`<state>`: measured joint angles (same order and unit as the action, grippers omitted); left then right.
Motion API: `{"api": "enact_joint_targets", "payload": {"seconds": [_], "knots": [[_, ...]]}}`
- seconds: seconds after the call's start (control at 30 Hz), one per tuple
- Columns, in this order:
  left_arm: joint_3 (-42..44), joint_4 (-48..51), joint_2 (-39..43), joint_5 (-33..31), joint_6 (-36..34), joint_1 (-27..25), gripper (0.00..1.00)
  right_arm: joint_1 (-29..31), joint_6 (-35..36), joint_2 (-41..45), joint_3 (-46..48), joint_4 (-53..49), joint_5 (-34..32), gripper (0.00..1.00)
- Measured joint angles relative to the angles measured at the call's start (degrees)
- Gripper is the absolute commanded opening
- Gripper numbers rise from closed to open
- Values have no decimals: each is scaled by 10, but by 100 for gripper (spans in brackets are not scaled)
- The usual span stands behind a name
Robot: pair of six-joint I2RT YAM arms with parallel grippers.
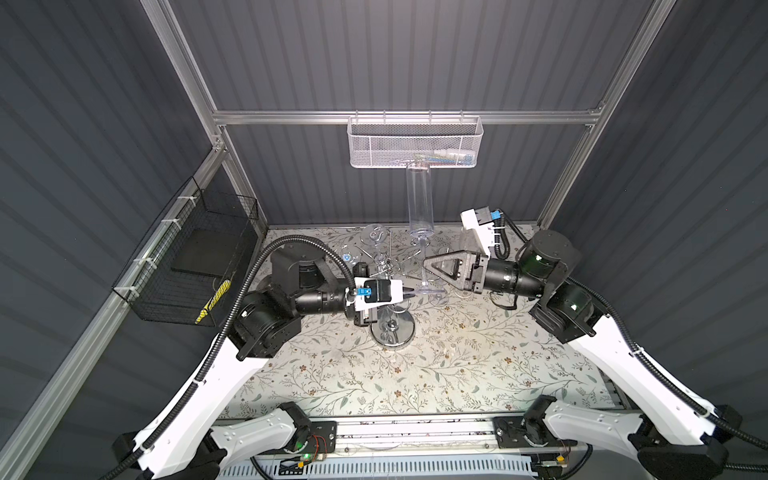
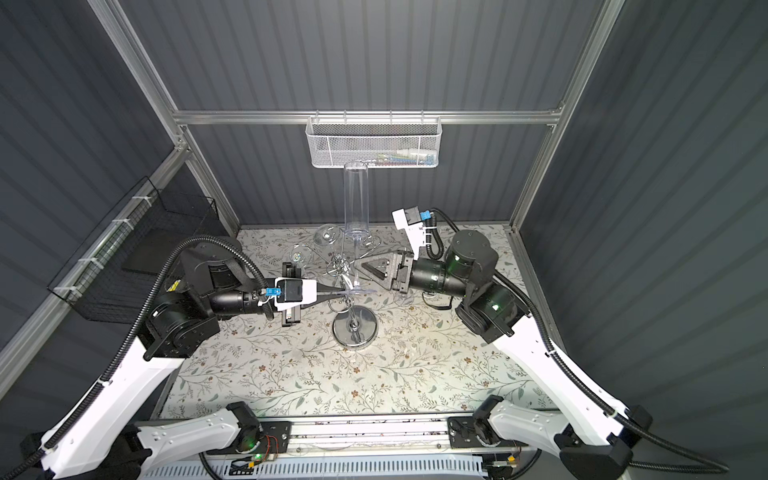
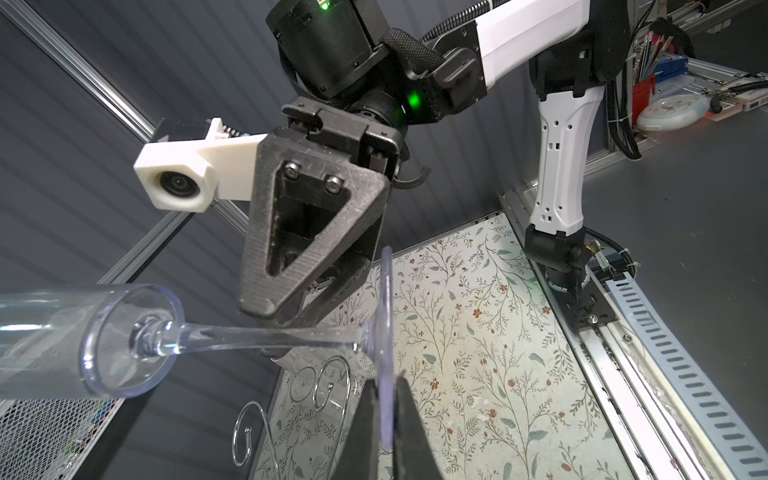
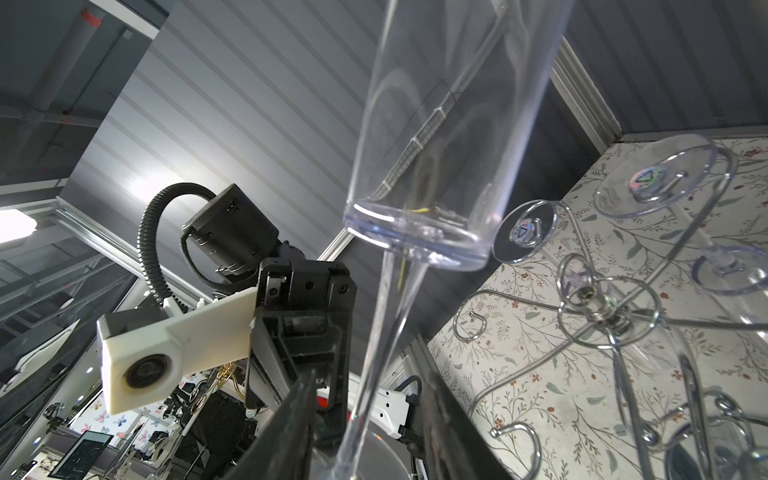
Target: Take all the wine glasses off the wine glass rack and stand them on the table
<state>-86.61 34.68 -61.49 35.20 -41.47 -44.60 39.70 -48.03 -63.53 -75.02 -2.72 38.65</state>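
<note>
Wine glass (image 1: 419,199), a tall clear flute, is up in the air just right of the crown of the wine glass rack (image 1: 395,332), well above the flowered table (image 1: 457,374). Its bowl end points toward the far wall. In both top views it overlaps the lower edge of the white mesh basket (image 1: 415,145). In the left wrist view the stem looks clear of the curled hooks, so I judge it off the rack.

Left gripper (image 3: 386,388): fingers pressed onto the rim of the foot (image 3: 387,291), a thin edge pinch and nothing more.

Right gripper (image 4: 370,395): reaches in from the right side. Its fingers (image 4: 291,424) are spread either side of the stem (image 4: 386,328), with a gap showing on each side and no contact I can see.

Step in hand, as I read it: the right takes the stem so the glass has a firmer hold.
- Centre the stem between the pads before closing. An off-centre close would lever the foot in the left pinch.
- Close gently, since the stem is slim and slick.
- Left lets go only once the stem is gripped.
- Then draw off to the right, away from the other glasses (image 4: 656,183) hanging on the rack.
</note>
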Motion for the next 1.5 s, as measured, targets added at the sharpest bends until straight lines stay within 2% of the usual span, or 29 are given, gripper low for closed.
{"api": "enact_joint_targets", "payload": {"seconds": [0.73, 0.8, 0.97, 1.17, 1.3, 1.5], "knots": [[5, 0, 0, 0, -15, 0, 0, 9, -13, -4, 6, 12, -1, 1], [5, 0, 0, 0, -15, 0, 0, 9, -13, -4, 8, 13, -3, 0], [9, -4, 0, -1, -14, 0, 16, 9, -11, -3, 9, 15, -7, 0], [28, -47, 7, -6, 19, 0, 51, 9, 20, 5, 16, -6, -30, 0], [44, -72, 29, -11, 43, 0, 69, 9, 55, 19, 10, -43, -55, 0], [79, -113, 66, -23, 96, 0, 86, 9, 143, 28, -59, -136, -109, 0]]}}
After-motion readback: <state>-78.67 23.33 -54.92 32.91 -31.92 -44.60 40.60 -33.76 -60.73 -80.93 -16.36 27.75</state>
